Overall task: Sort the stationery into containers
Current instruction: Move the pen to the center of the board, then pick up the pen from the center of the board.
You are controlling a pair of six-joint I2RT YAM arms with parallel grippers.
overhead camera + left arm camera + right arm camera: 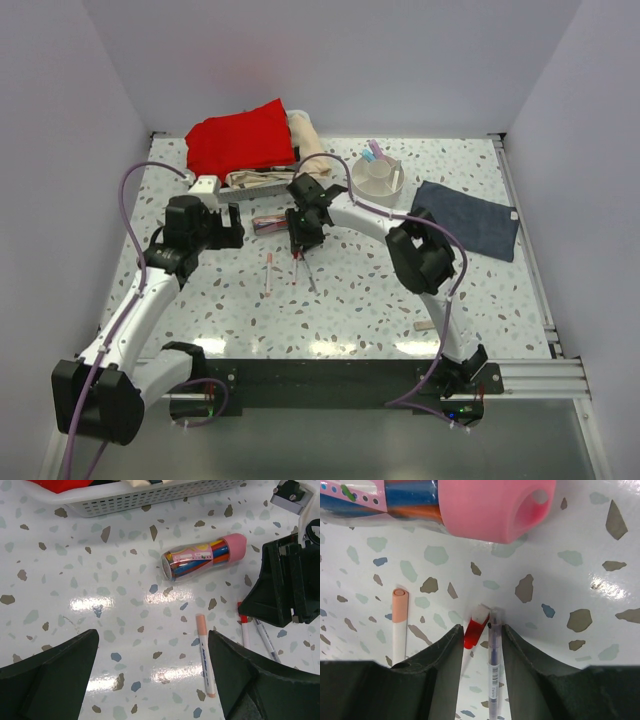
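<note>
Reaching to the centre of the top view, the right arm holds the right gripper (303,238) down at the speckled table (350,300), over the upper ends of two thin pens. In the right wrist view these are a red-capped pen (476,629) and a clear pen (494,655), lying side by side between the two dark fingers (442,665). The jaws are narrowed to a slot just wide enough for both pens, with each finger at the outer side of one pen. Whether they press on the pens cannot be told. A pink-capped clear tube (470,505) lies on its side across the top of that frame, and a peach-capped pen (399,625) lies to the left of the fingers. The left gripper (152,645), left of centre in the top view, has its jaws spread wide and holds nothing. In the left wrist view the peach-capped pen lies on the table near the right-hand finger (260,680). The white round organiser (378,180) stands in the upper right of centre, with pink and blue markers (373,150) standing at its far edge. A beige eraser (425,325) lies at lower right. A red cloth (240,138) and a white basket (150,497) sit at upper left, and a blue-grey cloth (468,220) at right.
</note>
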